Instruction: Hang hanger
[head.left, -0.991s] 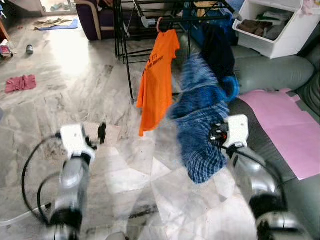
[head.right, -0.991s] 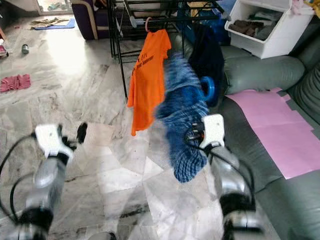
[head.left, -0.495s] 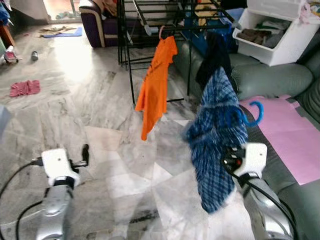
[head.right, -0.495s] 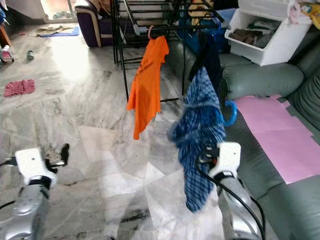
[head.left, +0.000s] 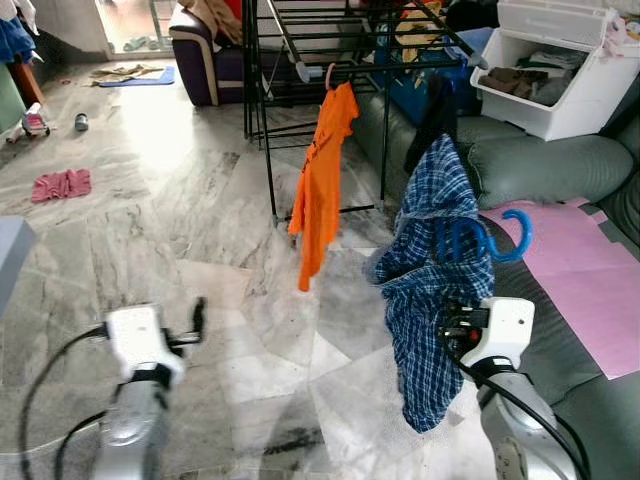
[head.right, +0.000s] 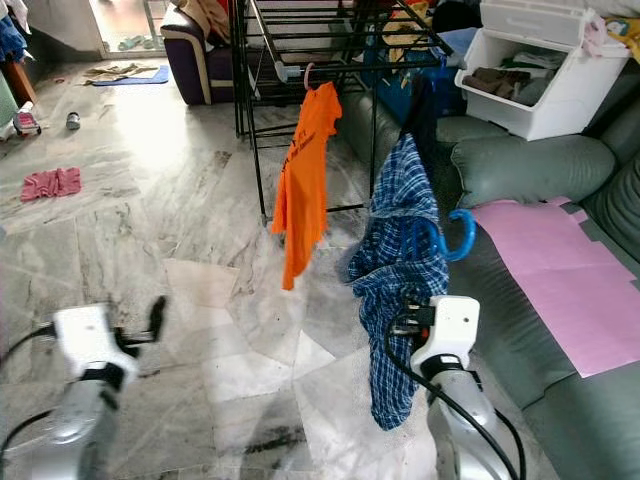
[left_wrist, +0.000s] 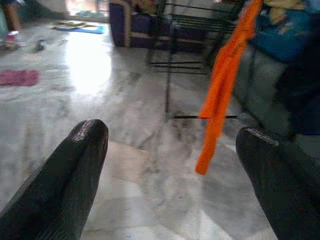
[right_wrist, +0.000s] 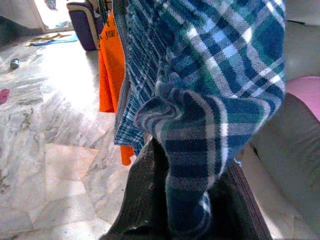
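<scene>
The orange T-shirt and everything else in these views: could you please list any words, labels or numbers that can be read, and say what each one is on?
"year": dark print on the orange T-shirt on the drying rack, partly hidden behind the plaid shirt in the right claw.
More dark print on that T-shirt in the head views: too small and blurred to read.
Nothing else bears readable text.

The drying rack (head.left: 330, 40) stands ahead at the far side of the floor (head.left: 200, 200), with a t-shirt (head.left: 322, 180) hanging from its front rail. Right of that t-shirt and nearer, the plaid shirt (head.left: 432, 280) hangs on a hanger (head.left: 505, 235) above the right tool (right_wrist: 187, 200). A sofa (head.left: 545, 160) lies to the right (a storage bin (head.left: 555, 60) sits, it seems, on its far end). The left tool (left_wrist: 170, 165) is low on the left. A small cloth (head.left: 60, 184) lies far left.
</scene>
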